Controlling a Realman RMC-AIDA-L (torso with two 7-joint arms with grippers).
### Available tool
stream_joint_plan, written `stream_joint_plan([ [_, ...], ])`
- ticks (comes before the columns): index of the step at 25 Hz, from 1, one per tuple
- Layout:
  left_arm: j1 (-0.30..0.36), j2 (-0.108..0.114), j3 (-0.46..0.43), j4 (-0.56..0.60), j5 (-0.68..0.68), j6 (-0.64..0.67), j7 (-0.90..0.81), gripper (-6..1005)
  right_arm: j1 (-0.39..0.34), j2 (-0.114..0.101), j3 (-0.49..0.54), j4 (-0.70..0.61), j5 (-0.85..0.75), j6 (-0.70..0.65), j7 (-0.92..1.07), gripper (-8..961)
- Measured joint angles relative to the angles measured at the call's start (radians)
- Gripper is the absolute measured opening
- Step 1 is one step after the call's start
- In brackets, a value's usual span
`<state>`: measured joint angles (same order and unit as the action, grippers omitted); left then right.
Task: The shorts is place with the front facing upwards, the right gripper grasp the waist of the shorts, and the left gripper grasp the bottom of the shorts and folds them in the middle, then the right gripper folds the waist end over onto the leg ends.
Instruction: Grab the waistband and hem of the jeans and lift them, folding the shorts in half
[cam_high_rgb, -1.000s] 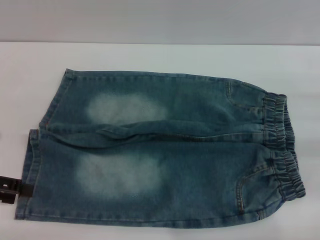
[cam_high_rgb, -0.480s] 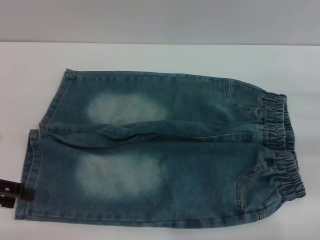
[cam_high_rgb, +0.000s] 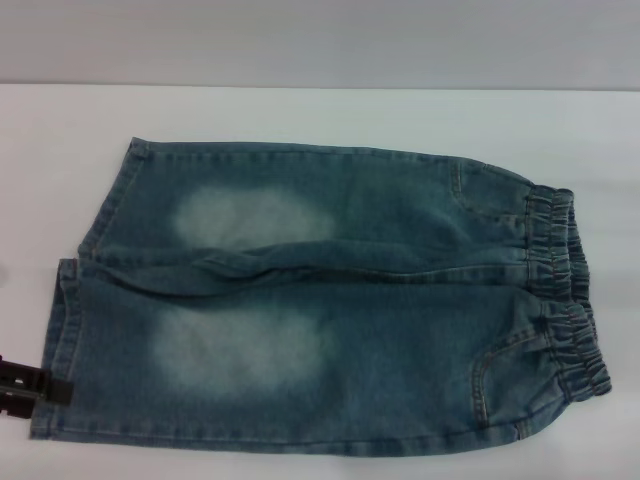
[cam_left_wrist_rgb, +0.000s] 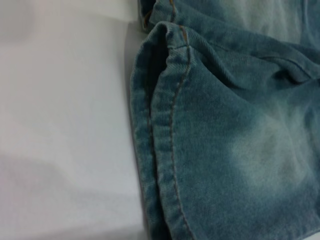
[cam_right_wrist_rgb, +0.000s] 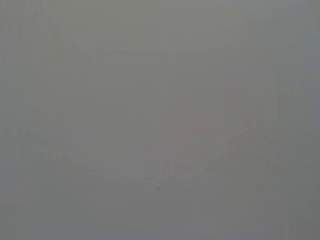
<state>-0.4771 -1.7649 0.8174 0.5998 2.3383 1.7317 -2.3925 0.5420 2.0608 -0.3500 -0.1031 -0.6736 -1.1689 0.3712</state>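
Shorts lie flat on the desk; left pincer touches the near-left hem, its spread impossible to tell.

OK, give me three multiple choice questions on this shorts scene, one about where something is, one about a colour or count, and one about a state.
1. Which side does the elastic waistband of the denim shorts point to?
A. robot's right
B. robot's left
C. toward the robot

2. How many faded patches show on the shorts?
A. one
B. two
C. four

3. How do the shorts lie?
A. folded in half
B. bunched up
C. spread flat

Answers: 1 A, the waistband sits at the right in the head view. 2 B, one pale patch on each leg. 3 C, both legs lie open on the white table, with the left end effector at the hem.
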Motion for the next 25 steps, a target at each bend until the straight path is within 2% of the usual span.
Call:
stream_joint_plan([
  [7, -0.002, 0.001, 0.0, 0.0, 0.008, 0.002, -0.001, 747, 0.0, -0.001, -0.001, 0.003, 0.0, 0.0, 0.0, 513],
  [25, -0.019, -0.013, 0.003, 0.0, 0.054, 0.008, 0.004, 736, -0.001, -0.001, -0.001, 0.002, 0.0, 0.0, 0.0, 512],
])
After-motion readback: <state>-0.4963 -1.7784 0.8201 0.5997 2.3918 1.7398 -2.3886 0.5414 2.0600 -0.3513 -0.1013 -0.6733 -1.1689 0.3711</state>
